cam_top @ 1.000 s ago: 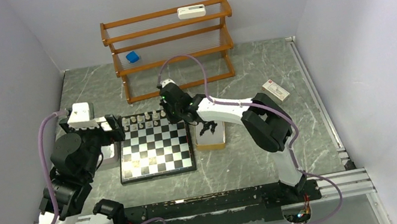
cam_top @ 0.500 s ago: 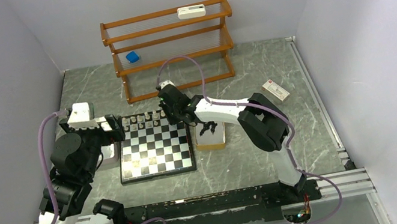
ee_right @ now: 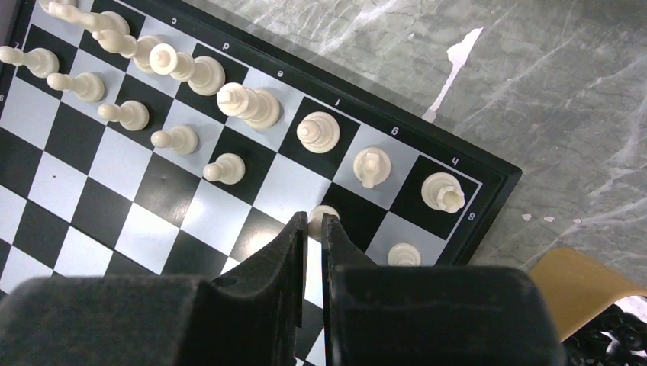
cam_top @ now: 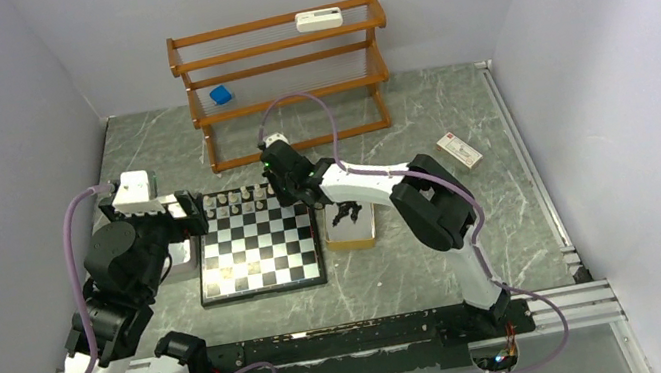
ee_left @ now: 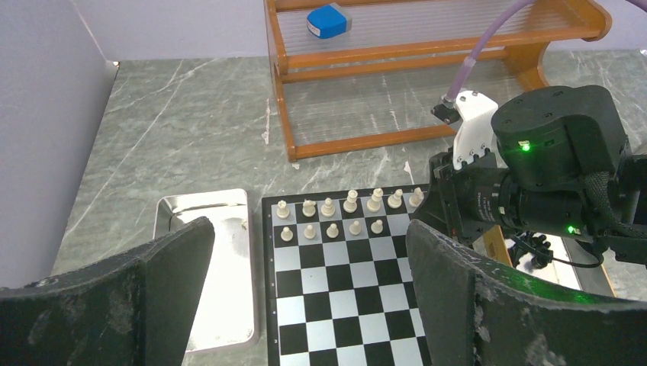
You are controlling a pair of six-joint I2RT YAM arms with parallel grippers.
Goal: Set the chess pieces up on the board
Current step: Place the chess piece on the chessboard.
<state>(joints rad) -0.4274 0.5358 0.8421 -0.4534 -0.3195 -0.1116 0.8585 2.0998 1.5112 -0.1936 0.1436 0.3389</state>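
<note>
Top view: right gripper (cam_top: 292, 193) low over far right corner of board (cam_top: 258, 259); left gripper (cam_top: 190, 218) hovers by far left corner.

Left wrist: jaws wide apart, empty; cream pieces (ee_left: 351, 202) line far edge.

Right wrist: jaws nearly closed, pinching cream pawn (ee_right: 320, 215) at second row. Likely step: seating pawn. Next: open jaws, lift straight, avoid neighbouring pieces.

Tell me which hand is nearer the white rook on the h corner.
Right. The right hand, closed on a white pawn, is just beside the rook; the open left hand is at the board's left edge.
</note>
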